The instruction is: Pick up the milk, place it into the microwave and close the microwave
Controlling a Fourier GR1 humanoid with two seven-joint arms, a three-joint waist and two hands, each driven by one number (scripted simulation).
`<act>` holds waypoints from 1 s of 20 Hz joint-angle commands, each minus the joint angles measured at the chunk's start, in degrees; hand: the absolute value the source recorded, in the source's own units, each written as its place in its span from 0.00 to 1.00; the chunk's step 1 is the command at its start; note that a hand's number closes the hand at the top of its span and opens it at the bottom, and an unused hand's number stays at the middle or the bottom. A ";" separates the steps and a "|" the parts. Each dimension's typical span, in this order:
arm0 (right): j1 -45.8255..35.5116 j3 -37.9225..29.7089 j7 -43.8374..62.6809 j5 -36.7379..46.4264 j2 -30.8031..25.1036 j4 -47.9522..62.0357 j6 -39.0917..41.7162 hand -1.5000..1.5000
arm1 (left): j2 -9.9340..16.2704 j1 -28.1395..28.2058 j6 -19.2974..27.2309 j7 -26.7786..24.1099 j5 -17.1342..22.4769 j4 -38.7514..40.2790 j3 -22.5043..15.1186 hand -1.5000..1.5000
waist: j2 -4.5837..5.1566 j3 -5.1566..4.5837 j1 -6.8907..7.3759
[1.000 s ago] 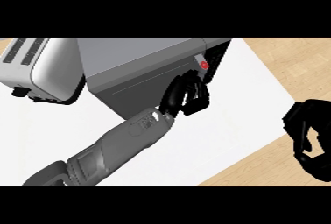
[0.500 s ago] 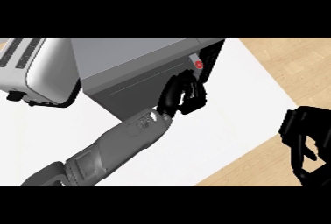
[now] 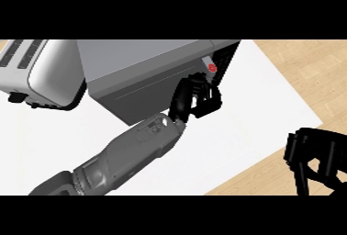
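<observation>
The grey microwave (image 3: 146,69) fills the top middle of the head view, with a red mark (image 3: 212,68) on its door handle. My left hand (image 3: 195,97) is against the microwave's front face just below that mark, fingers slightly bent and holding nothing. My left forearm (image 3: 129,153) runs in from the lower left. My right hand (image 3: 317,158) hangs open near the right edge over the wooden floor, apart from everything. No milk shows anywhere in this view.
A white and silver toaster (image 3: 37,71) stands at the upper left, close beside the microwave. Both appliances sit on a white surface (image 3: 251,119), with wooden floor beyond its edge at the right.
My right hand has sunk toward the lower right corner. My left hand has stayed against the microwave's front, shifting only slightly.
</observation>
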 commanded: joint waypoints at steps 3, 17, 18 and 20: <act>3.30 3.67 0.51 -1.27 0.50 -2.11 1.98 1.00 | -1.85 1.13 -3.71 0.52 11.43 -2.12 12.23 1.00 | 1.06 -0.70 2.71; 12.30 8.99 2.38 1.37 5.21 -11.62 -5.58 1.00 | -0.46 4.13 -20.15 -1.83 20.31 3.87 11.58 1.00 | -0.04 -0.51 7.44; 12.72 9.15 2.49 1.54 5.40 -11.98 -6.01 1.00 | -0.53 3.98 -20.75 -2.26 20.55 4.52 11.37 1.00 | -0.03 -0.44 7.87; 14.06 10.26 2.80 2.38 6.39 -13.90 -7.51 1.00 | 0.13 4.85 -23.36 -2.57 21.22 5.13 10.34 1.00 | -0.25 -0.49 8.26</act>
